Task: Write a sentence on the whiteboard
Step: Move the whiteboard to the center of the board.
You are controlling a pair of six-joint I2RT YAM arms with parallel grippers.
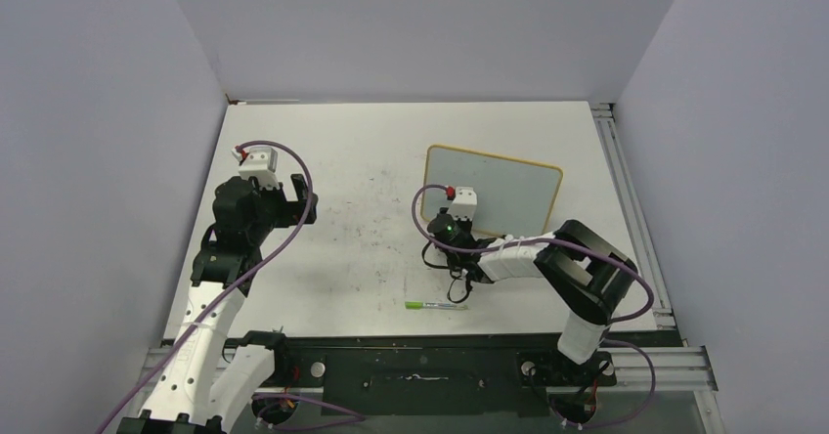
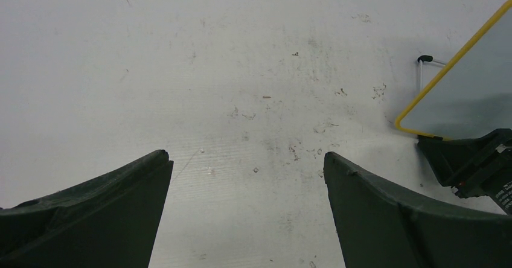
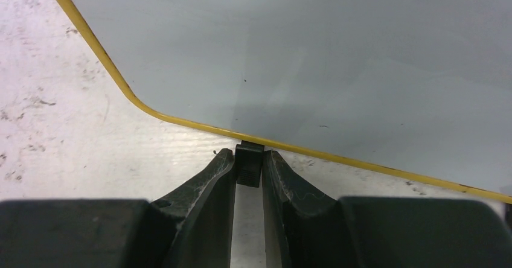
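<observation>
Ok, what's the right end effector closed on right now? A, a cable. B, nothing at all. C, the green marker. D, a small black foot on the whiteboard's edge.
D: the right wrist view shows the right end effector closed on a small black foot at the whiteboard's yellow-framed edge; the green marker lies apart on the table.

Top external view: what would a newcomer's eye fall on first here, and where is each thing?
The whiteboard, yellow-framed and with no writing showing, sits right of centre on the table. The right gripper is shut on a small black foot at its edge. A green marker lies alone near the front edge, and the left gripper hangs open at left.
</observation>
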